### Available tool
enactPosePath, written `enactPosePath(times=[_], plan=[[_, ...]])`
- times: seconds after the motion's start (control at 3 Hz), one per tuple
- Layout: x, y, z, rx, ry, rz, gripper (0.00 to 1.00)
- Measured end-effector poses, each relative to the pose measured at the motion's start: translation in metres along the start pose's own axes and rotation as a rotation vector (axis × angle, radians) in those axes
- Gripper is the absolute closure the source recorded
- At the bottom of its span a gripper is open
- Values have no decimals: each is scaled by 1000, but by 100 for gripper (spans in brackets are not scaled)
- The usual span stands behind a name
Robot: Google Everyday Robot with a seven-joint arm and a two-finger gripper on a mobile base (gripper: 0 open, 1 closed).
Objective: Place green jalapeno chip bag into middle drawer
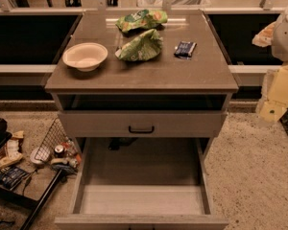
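The cabinet filled the middle of the view, to the left of the claw. The claw showed only as a pale shape cut off by the right edge, level with the cabinet's top. Whether it was wide, narrow or holding something, I cannot tell.

The middle drawer stood pulled fully out at the foot of the cabinet, far below and left of the claw. Its pale plank floor was bare and its low side walls ran toward the camera. Above it, a closed drawer front spanned the cabinet, lower than the claw and to its left.

Directly beneath the claw was the speckled floor. On the far side of the cabinet from the claw, low at the left, a wire basket leaned among small clutter.

On the cabinet top, a pale bowl sat farthest from the claw, near the left edge. The green jalapeno chip bag lay crumpled on the top near its middle, just right of the bowl and not touching it, well apart from the claw. A second green bag with an orange-yellow patch lay just behind it, farther back than the claw. A small dark packet was the nearest countertop thing to the claw, just right of the jalapeno bag. A black bar handle sat at the centre of the closed drawer front.
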State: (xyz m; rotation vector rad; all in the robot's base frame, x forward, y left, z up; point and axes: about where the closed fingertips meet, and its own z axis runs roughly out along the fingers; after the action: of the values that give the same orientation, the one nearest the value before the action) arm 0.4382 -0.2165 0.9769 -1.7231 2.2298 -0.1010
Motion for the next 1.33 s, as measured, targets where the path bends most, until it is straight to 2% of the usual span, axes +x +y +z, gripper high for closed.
enactPosePath(times=[0.33,0.67,1.33], plan=[[0,0,0,0,0,0,0],[-13,-12,14,30,-11,-43,0],[-91,-70,71,241,37,-332,0]])
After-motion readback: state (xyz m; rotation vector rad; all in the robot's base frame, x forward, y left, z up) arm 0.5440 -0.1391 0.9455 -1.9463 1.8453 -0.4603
